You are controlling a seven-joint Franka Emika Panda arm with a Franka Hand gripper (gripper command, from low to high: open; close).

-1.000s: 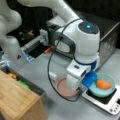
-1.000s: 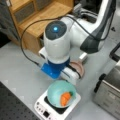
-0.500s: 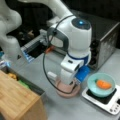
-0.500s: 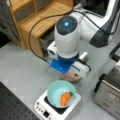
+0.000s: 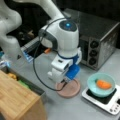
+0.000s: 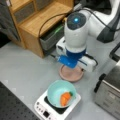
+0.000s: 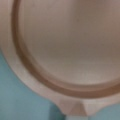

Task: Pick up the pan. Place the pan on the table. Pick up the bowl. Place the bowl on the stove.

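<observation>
- While the gripper [image 5: 63,80] is hung just above the pan [image 5: 70,89] on the surface [image 6: 22,67], its grip cannot be told.
- Bowl [image 6: 60,93] is seated on the stove [image 6: 50,111].
- Pan is judged stiff, light; its rim suits grasping.

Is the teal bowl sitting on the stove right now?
Yes: in a front view the bowl rests on the stove with an orange item inside, while the pan lies on the table.
</observation>
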